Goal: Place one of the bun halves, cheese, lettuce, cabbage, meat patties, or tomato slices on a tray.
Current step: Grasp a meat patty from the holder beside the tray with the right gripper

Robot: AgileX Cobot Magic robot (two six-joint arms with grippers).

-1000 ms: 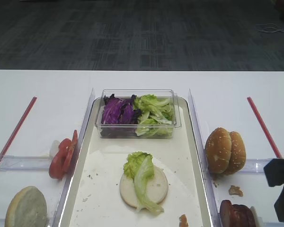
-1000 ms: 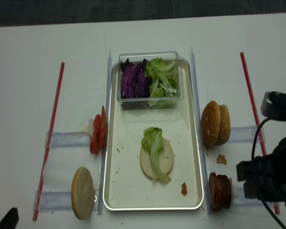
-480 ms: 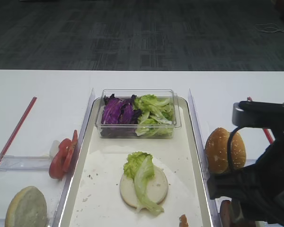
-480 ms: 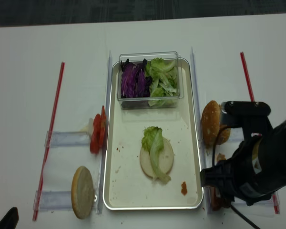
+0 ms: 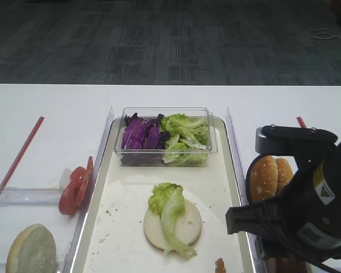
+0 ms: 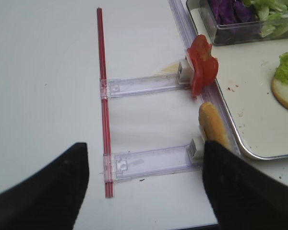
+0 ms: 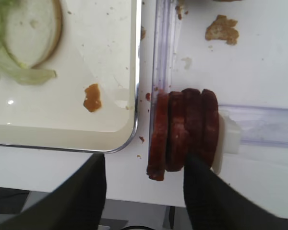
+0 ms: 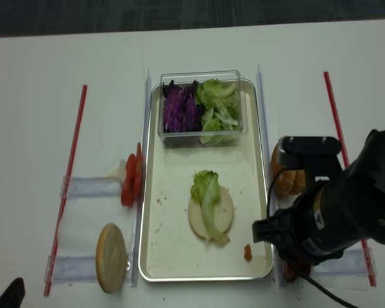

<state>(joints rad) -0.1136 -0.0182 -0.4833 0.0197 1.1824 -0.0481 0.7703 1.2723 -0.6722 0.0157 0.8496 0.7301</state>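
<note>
Bright, even overhead light; soft shadows, slight blur throughout.

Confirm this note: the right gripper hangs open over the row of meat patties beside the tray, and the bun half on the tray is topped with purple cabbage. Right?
Not quite. The bun half on the tray is topped with lettuce, not cabbage, as the exterior high view shows; the purple cabbage is in the clear box. The rest holds: the right gripper hangs open over the meat patties.
</note>
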